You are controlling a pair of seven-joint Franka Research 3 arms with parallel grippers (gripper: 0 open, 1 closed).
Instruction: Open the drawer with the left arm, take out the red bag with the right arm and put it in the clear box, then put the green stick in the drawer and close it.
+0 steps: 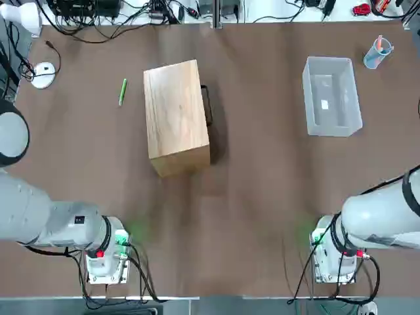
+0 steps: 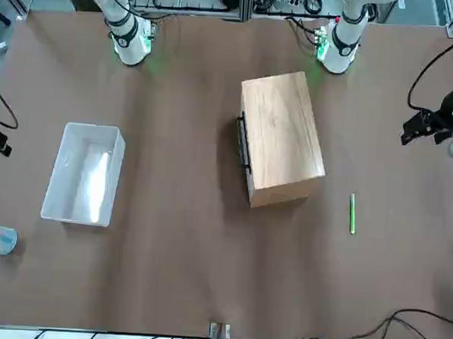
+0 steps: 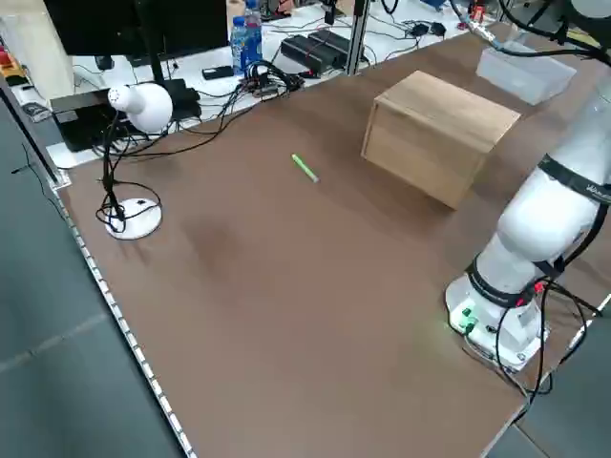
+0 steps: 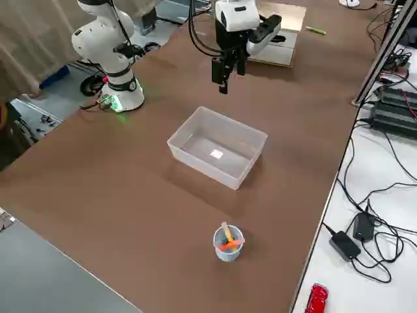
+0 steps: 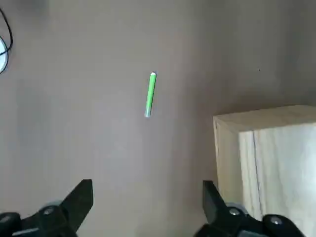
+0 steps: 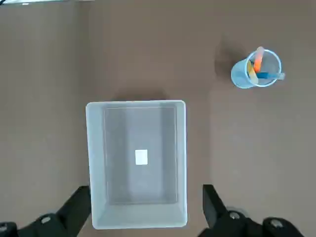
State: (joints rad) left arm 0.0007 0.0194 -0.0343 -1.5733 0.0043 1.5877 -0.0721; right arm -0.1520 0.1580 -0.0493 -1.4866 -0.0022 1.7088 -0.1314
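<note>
Closed light-wood drawer box (image 1: 176, 117) with black bar handle (image 1: 207, 105) sits mid-bench. Left gripper (image 5: 148, 207), jaws wide, hangs above the thin green stick (image 5: 150, 95) beside it; right gripper (image 6: 146, 210), wide, hangs over the translucent clear box (image 6: 97, 163) near the bench's right edge.

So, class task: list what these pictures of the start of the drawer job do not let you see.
- Red bag: in no view; the drawer is shut inside the wooden box.
- Label on the clear box floor: print too small in every view.
- Small cup contents: only orange, yellow and blue pieces show, too small to name.
- Left claw: fingers partly cut by the left wrist view's bottom edge.
</note>
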